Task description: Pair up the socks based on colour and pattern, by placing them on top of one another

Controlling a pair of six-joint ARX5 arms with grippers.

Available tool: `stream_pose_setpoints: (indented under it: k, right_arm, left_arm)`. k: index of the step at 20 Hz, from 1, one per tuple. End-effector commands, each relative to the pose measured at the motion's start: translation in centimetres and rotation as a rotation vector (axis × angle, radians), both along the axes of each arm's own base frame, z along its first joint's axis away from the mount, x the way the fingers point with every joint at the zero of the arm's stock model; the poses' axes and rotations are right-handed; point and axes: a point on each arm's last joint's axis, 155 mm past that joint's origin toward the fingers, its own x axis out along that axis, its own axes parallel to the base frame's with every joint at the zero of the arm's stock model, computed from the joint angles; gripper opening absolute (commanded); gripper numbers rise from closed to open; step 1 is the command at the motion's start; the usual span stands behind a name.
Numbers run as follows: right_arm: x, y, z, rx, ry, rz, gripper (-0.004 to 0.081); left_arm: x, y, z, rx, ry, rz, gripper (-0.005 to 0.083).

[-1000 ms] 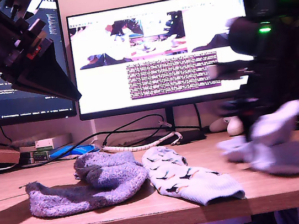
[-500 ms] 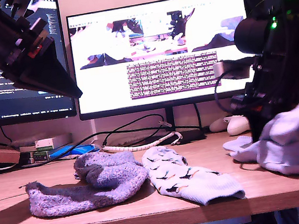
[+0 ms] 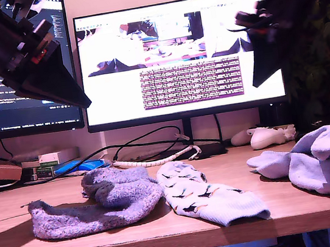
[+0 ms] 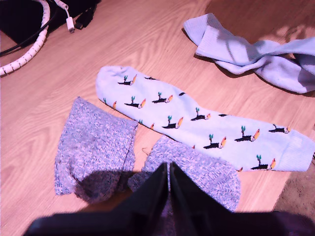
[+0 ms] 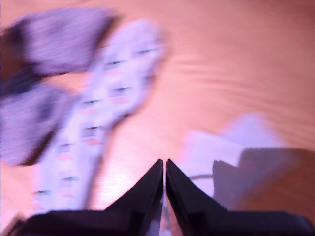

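Hovering above the tabletop (image 3: 168, 233), both tools (image 4: 169, 179) (image 5: 164, 172) closed, empty. Bird-print sock (image 4: 197, 125) lies just ahead of the first tool, long axis crosswise; lavender socks (image 4: 96, 147) directly beneath.

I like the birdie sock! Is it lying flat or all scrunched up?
Flat. The bird-print sock lies stretched out full length on the desk, toe to cuff, no folds showing. The purple socks beside it are bunched.

office desk (image 3: 167, 227) with monitors (image 3: 179, 57)
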Motion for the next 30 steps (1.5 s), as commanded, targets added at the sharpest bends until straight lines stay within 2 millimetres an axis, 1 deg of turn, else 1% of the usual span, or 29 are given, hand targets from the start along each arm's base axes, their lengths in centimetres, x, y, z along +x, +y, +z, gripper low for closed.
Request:
stream_pose_setpoints:
  k: [1, 5, 7, 9, 13, 17, 22, 25, 27, 30]
  right_arm:
    - [-1.3, 2.2, -2.8, 0.006, 0.080, 0.020, -0.0013]
    - [-1.4, 6.9, -3.6, 0.056, 0.064, 0.060, -0.0013]
    - [-1.4, 8.5, -4.4, 0.078, 0.074, 0.059, -0.0013]
    - [-1.4, 9.7, -5.5, 0.082, 0.085, 0.068, -0.0013]
    - [-0.9, 11.1, -7.4, 0.119, 0.120, 0.066, -0.0013]
    - [-0.5, 11.5, -8.6, 0.126, 0.128, 0.064, -0.0013]
    - [-0.9, 11.6, -12.1, 0.099, 0.195, 0.053, -0.0013]
    - [-1.0, 11.7, -12.9, 0.091, 0.208, 0.047, -0.0013]
    - [-0.6, 11.1, -13.2, 0.062, 0.198, 0.018, -0.0013]
    - [0.0, 9.1, -14.0, -0.016, 0.193, -0.086, -0.0013]
  left_arm:
    - [-0.3, -0.1, -0.7, 0.001, 0.013, -0.003, -0.0019]
    - [-0.1, -0.1, -0.5, -0.003, 0.005, -0.003, -0.0019]
    - [-0.1, -0.1, -0.5, -0.003, 0.005, -0.003, -0.0019]
    - [-0.1, -0.1, -0.5, -0.003, 0.005, -0.003, -0.0019]
    - [-0.2, -0.1, -0.5, -0.002, 0.007, -0.003, -0.0019]
    - [-0.2, -0.1, -0.5, -0.002, 0.007, -0.003, -0.0019]
    - [-0.2, -0.1, -0.5, -0.002, 0.007, -0.003, -0.0019]
    - [-0.2, -0.1, -0.5, -0.002, 0.007, -0.003, -0.0019]
    - [-0.2, -0.1, -0.6, -0.001, 0.008, -0.003, -0.0019]
    - [-0.3, 0.0, -0.8, 0.003, 0.018, -0.003, -0.0019]
